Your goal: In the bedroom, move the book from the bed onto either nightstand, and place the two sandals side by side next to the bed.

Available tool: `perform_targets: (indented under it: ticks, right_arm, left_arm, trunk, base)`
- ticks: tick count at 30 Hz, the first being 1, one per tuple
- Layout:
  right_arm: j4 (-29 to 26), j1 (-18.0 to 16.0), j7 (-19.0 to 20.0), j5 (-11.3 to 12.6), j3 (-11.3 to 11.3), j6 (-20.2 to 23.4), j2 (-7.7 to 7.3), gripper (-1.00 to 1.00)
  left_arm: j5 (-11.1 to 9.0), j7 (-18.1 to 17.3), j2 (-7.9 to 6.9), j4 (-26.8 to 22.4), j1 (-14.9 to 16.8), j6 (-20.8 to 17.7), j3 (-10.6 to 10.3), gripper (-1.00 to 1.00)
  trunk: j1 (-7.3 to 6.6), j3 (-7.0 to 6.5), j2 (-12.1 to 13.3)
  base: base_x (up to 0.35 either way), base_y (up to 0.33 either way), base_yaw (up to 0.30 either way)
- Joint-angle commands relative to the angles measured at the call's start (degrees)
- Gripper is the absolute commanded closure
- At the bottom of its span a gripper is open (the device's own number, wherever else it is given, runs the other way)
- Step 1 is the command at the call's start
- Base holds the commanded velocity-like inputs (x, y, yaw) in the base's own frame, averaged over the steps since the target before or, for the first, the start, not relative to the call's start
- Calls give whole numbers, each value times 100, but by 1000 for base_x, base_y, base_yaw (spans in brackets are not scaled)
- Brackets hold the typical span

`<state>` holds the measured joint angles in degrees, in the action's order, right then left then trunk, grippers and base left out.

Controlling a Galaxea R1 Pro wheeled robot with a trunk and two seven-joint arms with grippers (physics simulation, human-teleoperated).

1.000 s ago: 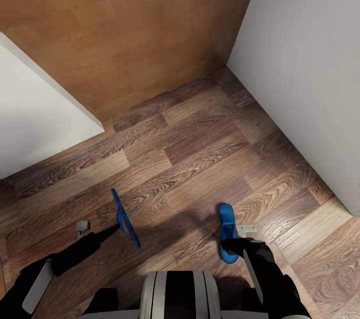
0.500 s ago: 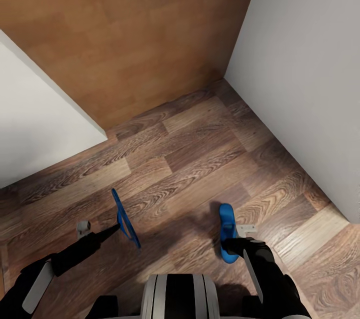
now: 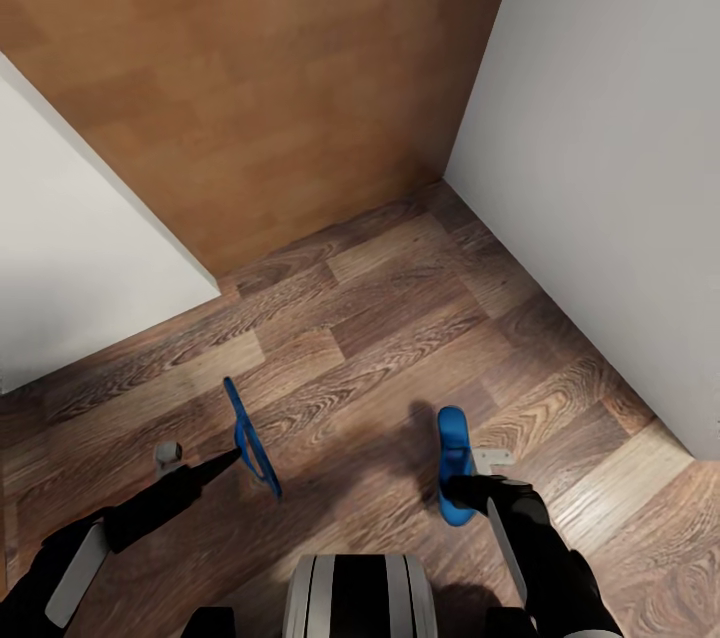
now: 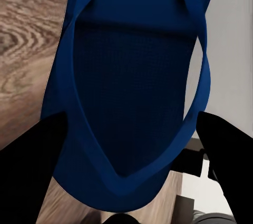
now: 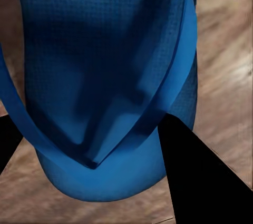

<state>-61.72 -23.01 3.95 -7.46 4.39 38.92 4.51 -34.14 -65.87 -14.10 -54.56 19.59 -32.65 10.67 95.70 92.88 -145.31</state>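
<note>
I hold one bright blue sandal in each hand above the wood-plank floor. My left gripper [image 3: 236, 459] is shut on the left sandal [image 3: 250, 441], which hangs edge-on; up close its sole and strap [image 4: 132, 92] sit between the dark fingers [image 4: 31, 174]. My right gripper [image 3: 457, 490] is shut on the toe end of the right sandal [image 3: 455, 453], which I hold with its heel pointing away. The right wrist view shows that sandal [image 5: 105, 76] over the floor. The book, the bed and the nightstand are out of view.
A white wall [image 3: 620, 168] runs along the right and meets an orange-brown wooden panel [image 3: 260, 68] in the corner ahead. A white wall corner [image 3: 80, 258] juts in from the left. Bare plank floor [image 3: 380, 318] lies between them.
The whole picture has shifted: the corner and walls have slid lower and nearer in view, so the camera has moved forward. Both grippers keep their sandals in the same pose.
</note>
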Motion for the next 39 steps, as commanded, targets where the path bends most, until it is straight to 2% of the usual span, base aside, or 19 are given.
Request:
perform_targets:
  ticks: [1,5,7,26,30,32,33,35,36,39]
  right_arm:
    - [-7,-1,22,51,17,29,6,100]
    - [-7,-1,19,309,17,28,6,100]
    - [-6,-1,19,347,18,28,6,100]
    - [-11,-1,25,377,24,35,0,100]
    - [-30,2,27,419,56,67,-34,100]
    - [-25,15,27,592,70,80,-92,100]
    - [-20,21,27,757,73,84,-214,100]
    - [18,34,27,1224,77,82,-627,100]
    - [26,37,27,1361,75,80,-738,100]
    - [47,48,46,2213,72,74,-1319,100]
  left_arm:
    - [-22,-6,2,3,1,-49,-5,100]
    - [-22,-3,23,6,1,-48,-11,100]
    - [-22,0,29,7,1,-48,-12,100]
    - [-14,5,71,3,1,-41,-19,100]
    - [-20,290,84,20,-9,-33,-23,100]
    - [-11,490,140,111,-28,5,-29,100]
    - [16,601,176,209,-33,63,-33,100]
    - [122,755,219,419,-41,258,-36,100]
    - [156,777,225,458,-43,309,-35,100]
    - [318,855,248,595,-49,501,-39,100]
  trunk:
    - [-3,-20,0]
    - [-13,-108,6]
    - [-19,-153,8]
    - [-68,-574,34]
    - [-78,-662,39]
    - [-83,-707,42]
    - [-86,-729,43]
    - [-91,-773,46]
    - [-93,-795,47]
    - [-101,-862,51]
  base:
    - [0,0,0]
    - [0,0,0]
    - [0,0,0]
    - [0,0,0]
    - [0,0,0]
    - [0,0,0]
    - [0,0,0]
    - [0,0,0]
    - [0,0,0]
    - [0,0,0]
